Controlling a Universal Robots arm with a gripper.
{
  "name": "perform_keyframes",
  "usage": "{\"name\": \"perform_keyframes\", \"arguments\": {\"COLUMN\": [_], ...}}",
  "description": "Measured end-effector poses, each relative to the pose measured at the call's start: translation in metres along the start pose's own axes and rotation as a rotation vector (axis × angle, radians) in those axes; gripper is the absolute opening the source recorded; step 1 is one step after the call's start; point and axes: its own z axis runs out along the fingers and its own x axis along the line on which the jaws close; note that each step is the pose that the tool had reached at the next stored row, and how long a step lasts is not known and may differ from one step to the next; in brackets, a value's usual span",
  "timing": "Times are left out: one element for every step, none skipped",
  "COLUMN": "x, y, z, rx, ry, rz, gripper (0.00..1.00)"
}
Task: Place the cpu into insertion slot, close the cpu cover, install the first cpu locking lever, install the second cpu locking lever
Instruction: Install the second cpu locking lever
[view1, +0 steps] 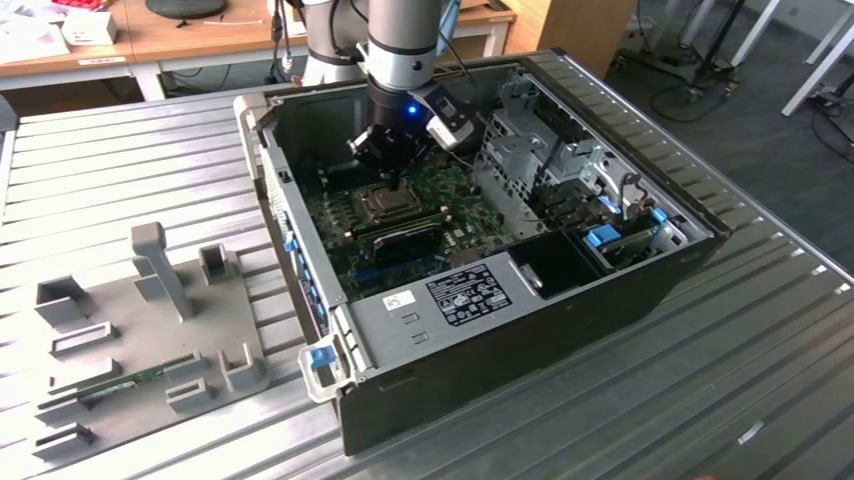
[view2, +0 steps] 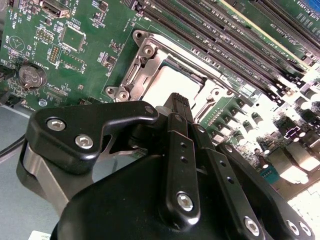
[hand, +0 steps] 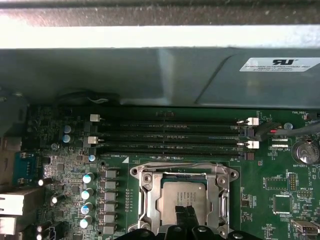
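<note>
1. My fingers (view2: 179, 102): in the second wrist view they sit pressed together, no gap betw. the tips, nothing clamped. Tips hover just above the cpu; whether they touch it I can't tell.
2. cpu (hand: 183, 196): flat grey square, seated in the insertion slot (hand: 184, 202), centre of the socket. Also seen in second wrist view (view2: 167, 82).
3. cpu cover (hand: 150, 195): silver frame w/ square window, lying down flat around the cpu, not raised.
4. Motherboard (view1: 454, 195): green, mounted inside an open PC case (view1: 641, 290) lying on its side; socket approx. mid-board in the exterior view.
5. Memory slots (hand: 170, 135): long black rows just beside the socket, in both wrist views.
6. Coin battery (hand: 305, 151): round, near the board edge, apart from the socket.
7. Bench (view1: 747, 380): ribbed metal, carries the case.
8. Grey fixture plate (view1: 147, 330): w/ upright blocks, on the bench at the exterior view's left, well apart from the case.
</note>
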Motion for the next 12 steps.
{"name": "perform_keyframes", "arguments": {"x": [0.0, 0.0, 0.0, 0.0, 0.0, 0.0, 0.0, 0.0, 0.0, -0.0001, -0.0001, -0.0001], "y": [0.0, 0.0, -0.0001, -0.0001, -0.0001, -0.0001, -0.0001, -0.0001, -0.0001, 0.0, 0.0001, 0.0001], "z": [0.0, 0.0, 0.0, 0.0, 0.0, -0.0002, -0.0005, -0.0011, -0.0019, -0.003, -0.004, -0.005], "rx": [0.0, 0.0, 0.0, 0.0, 0.0, 0.0, 0.0001, 0.0005, 0.0005, 0.0003, 0.0005, 0.0004], "ry": [0.0, 0.0, 0.0, 0.0, 0.0, 0.0, 0.0001, 0.0002, 0.0001, 0.0, 0.0001, 0.0], "rz": [0.0, 0.0, 0.0, 0.0, 0.0, 0.0, 0.0, 0.0, 0.0, 0.0, 0.0, 0.0], "gripper": [0.1, 0.1, 0.1, 0.1, 0.1, 0.1, 0.1, 0.1, 0.1, 0.1, 0.1, 0.1]}}
